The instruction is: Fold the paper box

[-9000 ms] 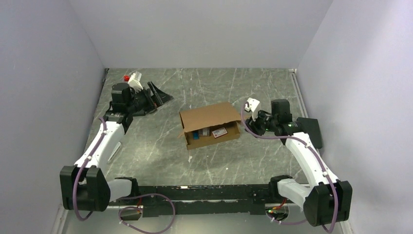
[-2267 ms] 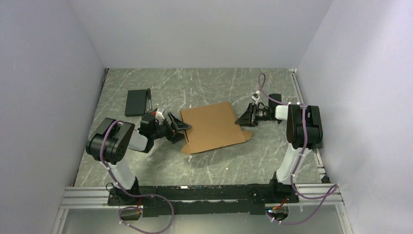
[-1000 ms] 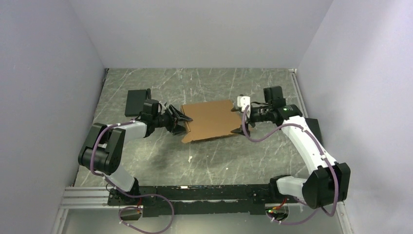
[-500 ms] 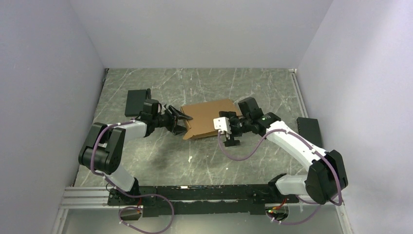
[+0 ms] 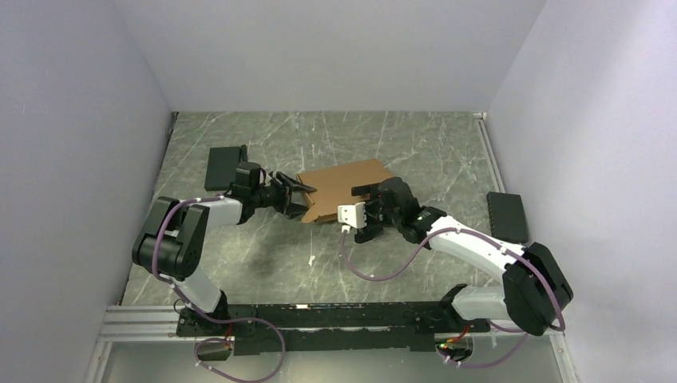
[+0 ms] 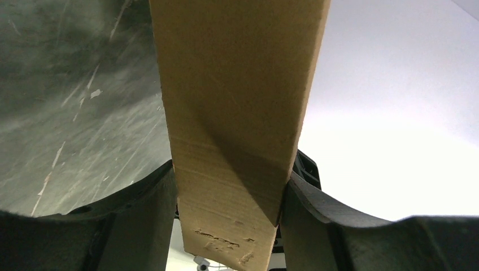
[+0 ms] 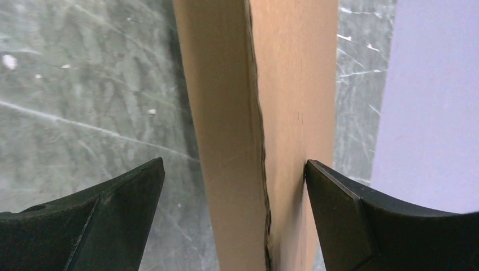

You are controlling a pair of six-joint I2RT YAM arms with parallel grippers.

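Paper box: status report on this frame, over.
Left pincer shut on left edge of plain brown corrugated cardboard box. Right pincer open, straddling its near edge. Flat black rectangular block far left, another at right, both apart from it.

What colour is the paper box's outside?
The paper box is plain brown cardboard, no print visible; the left wrist view shows it best.

Matt cardboard paper box (image 5: 350, 175) on marbled stone-look table (image 5: 263, 249)
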